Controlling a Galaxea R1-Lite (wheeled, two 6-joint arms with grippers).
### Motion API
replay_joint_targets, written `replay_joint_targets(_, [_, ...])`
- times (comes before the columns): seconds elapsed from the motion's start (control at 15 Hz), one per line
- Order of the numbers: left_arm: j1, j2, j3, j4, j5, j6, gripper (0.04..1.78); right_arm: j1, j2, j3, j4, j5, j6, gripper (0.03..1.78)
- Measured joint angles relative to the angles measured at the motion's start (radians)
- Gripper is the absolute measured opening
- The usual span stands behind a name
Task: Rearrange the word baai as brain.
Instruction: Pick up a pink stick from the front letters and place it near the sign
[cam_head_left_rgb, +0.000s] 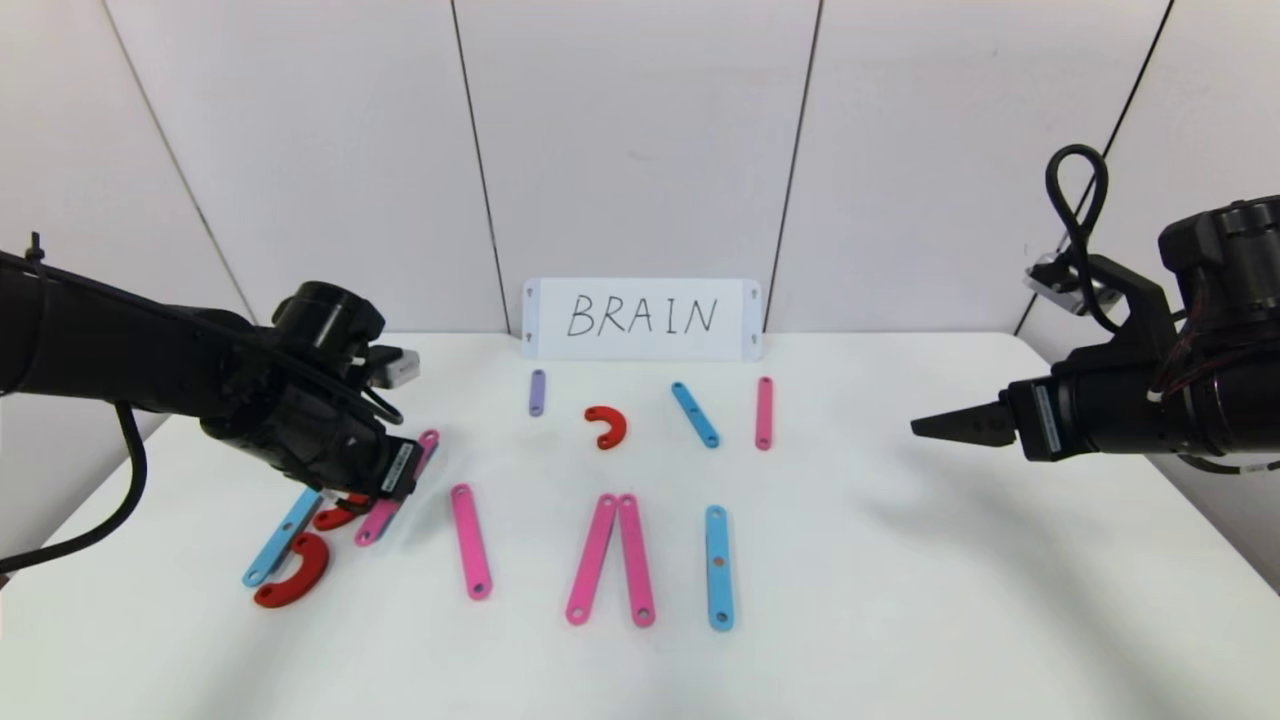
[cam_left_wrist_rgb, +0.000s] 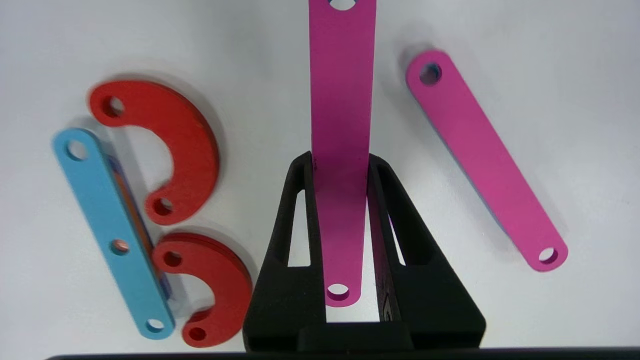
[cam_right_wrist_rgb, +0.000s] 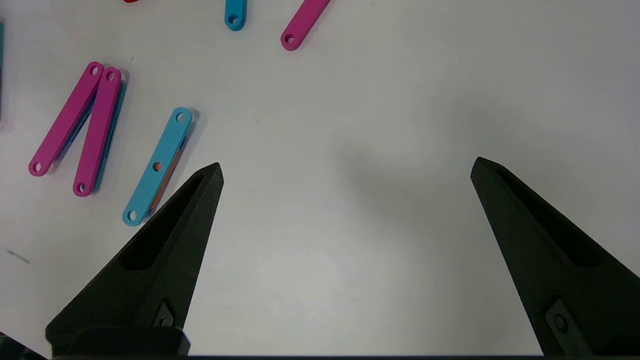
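Observation:
The word's pieces lie in the front row. A blue strip (cam_head_left_rgb: 283, 537) and two red arcs (cam_head_left_rgb: 297, 572) form the left letter. Farther right lie a pink strip (cam_head_left_rgb: 470, 540), a pink pair (cam_head_left_rgb: 612, 558) joined at the top, and a blue strip (cam_head_left_rgb: 718, 567). My left gripper (cam_head_left_rgb: 395, 472) is shut on a pink strip (cam_head_left_rgb: 376, 522) just right of the arcs. In the left wrist view the strip (cam_left_wrist_rgb: 342, 100) runs between the fingers (cam_left_wrist_rgb: 300, 210), with the arcs (cam_left_wrist_rgb: 170, 150), blue strip (cam_left_wrist_rgb: 112, 235) and other pink strip (cam_left_wrist_rgb: 485, 160) beside it. My right gripper (cam_head_left_rgb: 940, 428) hovers open at the right, empty (cam_right_wrist_rgb: 347, 172).
A white card (cam_head_left_rgb: 641, 318) with handwritten BRAIN leans on the back wall. In front of it lie a short purple strip (cam_head_left_rgb: 537, 392), a red arc (cam_head_left_rgb: 607, 427), a blue strip (cam_head_left_rgb: 694, 414) and a pink strip (cam_head_left_rgb: 764, 412). The right wrist view shows the pink pair (cam_right_wrist_rgb: 75, 127) and blue strip (cam_right_wrist_rgb: 157, 165).

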Motion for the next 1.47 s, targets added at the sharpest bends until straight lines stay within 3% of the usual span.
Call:
replay_joint_targets(0.4, [0.077, 0.131, -0.35, 0.086, 0.001, 0.005, 0.3, -0.003, 0.0, 0.0, 0.0, 0.0, 0.0, 1.74])
replay_joint_targets(0.87, [0.11, 0.407, -0.748, 0.303, 0.003, 0.031, 0.3, -0.001, 0.0, 0.003, 0.0, 0.0, 0.0, 1.74])
replay_joint_targets(1.07, [0.113, 0.462, -0.782, 0.311, 0.068, 0.04, 0.3, 0.0, 0.0, 0.005, 0.0, 0.0, -0.001, 1.74])
replay_joint_targets(1.47, [0.113, 0.486, -0.786, 0.309, 0.074, 0.03, 0.3, 0.003, 0.0, 0.008, 0.0, 0.0, -0.001, 1.74])
